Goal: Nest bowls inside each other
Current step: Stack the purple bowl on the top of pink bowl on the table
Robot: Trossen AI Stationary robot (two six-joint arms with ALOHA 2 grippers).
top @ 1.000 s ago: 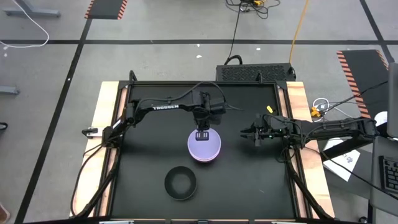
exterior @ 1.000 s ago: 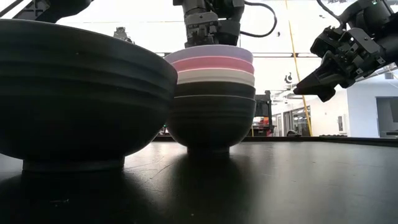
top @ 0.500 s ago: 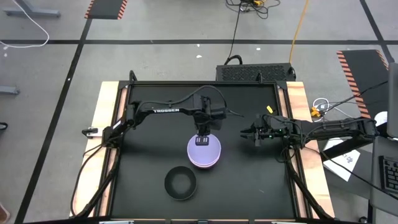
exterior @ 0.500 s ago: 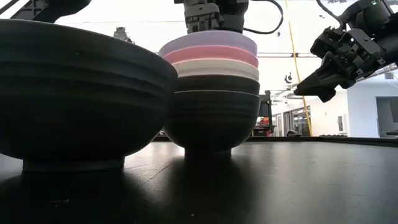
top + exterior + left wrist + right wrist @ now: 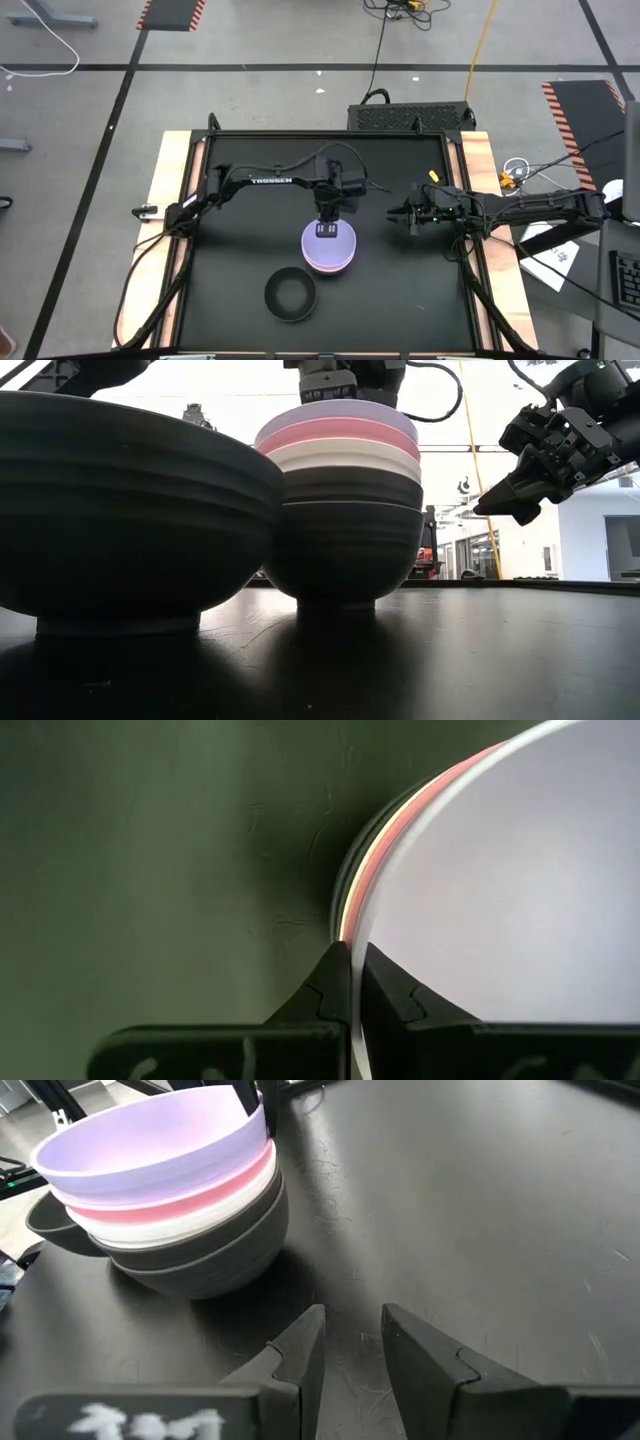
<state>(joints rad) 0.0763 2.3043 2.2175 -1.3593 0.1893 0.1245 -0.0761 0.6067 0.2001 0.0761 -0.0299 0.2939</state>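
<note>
Left gripper (image 5: pixel 327 229) pinched shut on the lavender bowl (image 5: pixel 329 247) rim, top of the five-bowl stack (image 5: pixel 340 510) at frame centre, tilted. Loose black bowl (image 5: pixel 290 294) lower left of it. Right gripper (image 5: pixel 394 212) right of centre, fingers slightly apart, holding nothing.

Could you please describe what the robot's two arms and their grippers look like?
Both arms are dark, slender and jointed, with black cables looping alongside. The left arm carries white lettering. The left gripper and right gripper each have two dark, angular, tapering fingers.
</note>
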